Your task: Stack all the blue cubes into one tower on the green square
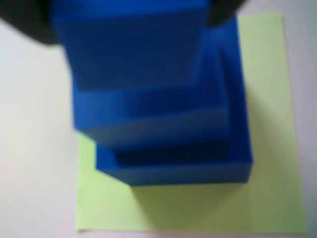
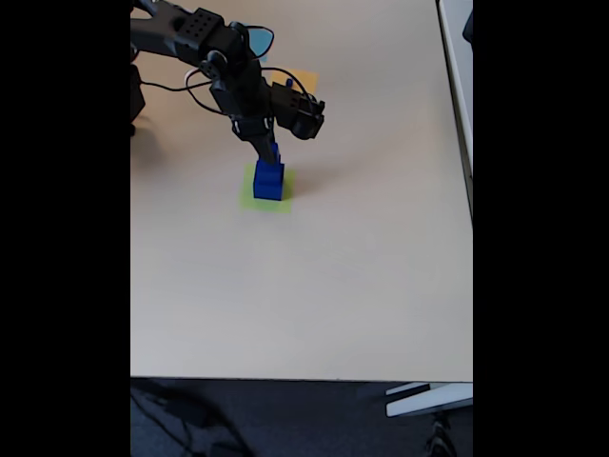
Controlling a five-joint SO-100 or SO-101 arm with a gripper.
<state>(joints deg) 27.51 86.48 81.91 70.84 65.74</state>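
A pale beige table (image 2: 314, 286) fills most of the fixed view, with a black robot arm (image 2: 224, 67) reaching in from the far left corner. Toward the far left part of the table lies a flat lime-green square (image 2: 249, 200), and on it stands a tower (image 2: 268, 179) of dark blue cubes, stepped from wide at the base to narrow at the top.

The arm bends down over this tower, and its gripper (image 2: 269, 150) sits right at the top of the stack. From this distance the fingers merge with the small top cube (image 2: 275, 152), but they still clasp it.

The wrist view looks steeply down the stack. The large cube (image 1: 198, 171) rests on the green square (image 1: 277, 148), set toward the square's left and upper part in this view, leaving bare green at the right and along the bottom. The medium cube (image 1: 148, 116) sits on it, and the small cube (image 1: 129, 44) looms blurred on top. Dark finger shapes (image 1: 29, 22) show at the two upper corners, flanking the small cube and clasping it.

Behind the arm, near the table's far edge, part of an orange paper square (image 2: 303, 78) and a light-blue one (image 2: 257, 38) peek out.
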